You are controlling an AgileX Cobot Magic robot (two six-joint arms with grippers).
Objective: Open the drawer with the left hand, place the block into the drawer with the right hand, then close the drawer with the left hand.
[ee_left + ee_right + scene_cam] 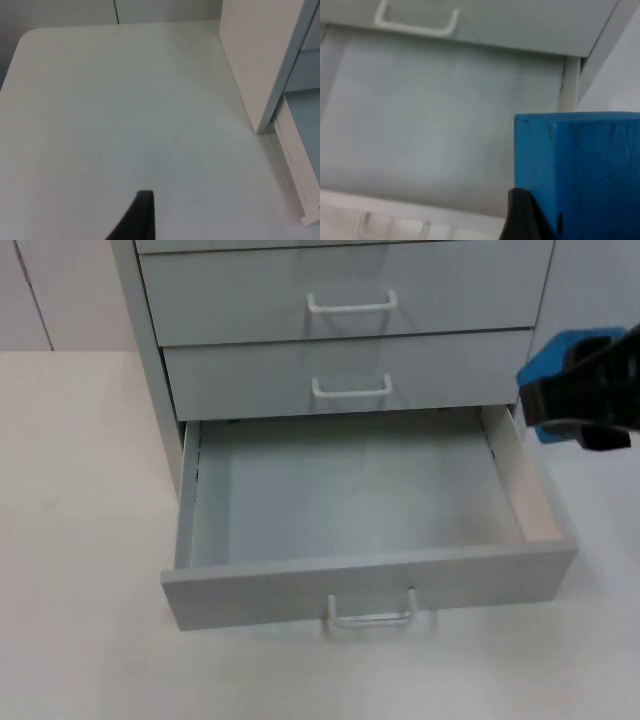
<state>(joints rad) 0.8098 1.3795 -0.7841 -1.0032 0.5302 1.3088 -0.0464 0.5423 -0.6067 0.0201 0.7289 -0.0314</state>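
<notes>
The grey cabinet's bottom drawer (300,592) stands pulled out with nothing inside; its white handle (370,616) faces the table's front. My right gripper (585,405) is shut on a blue block (558,358), held in the air just beyond the drawer's back right corner. In the right wrist view the blue block (580,170) hides the drawer's right front corner, and the drawer floor (435,125) lies bare. My left gripper (142,217) waits over the bare table to the left of the cabinet, apart from the drawer side (300,170).
Two closed drawers (345,380) with white handles sit above the open one. The cabinet's side wall (255,60) rises next to the left arm. White table top (80,540) spreads left and in front of the drawer.
</notes>
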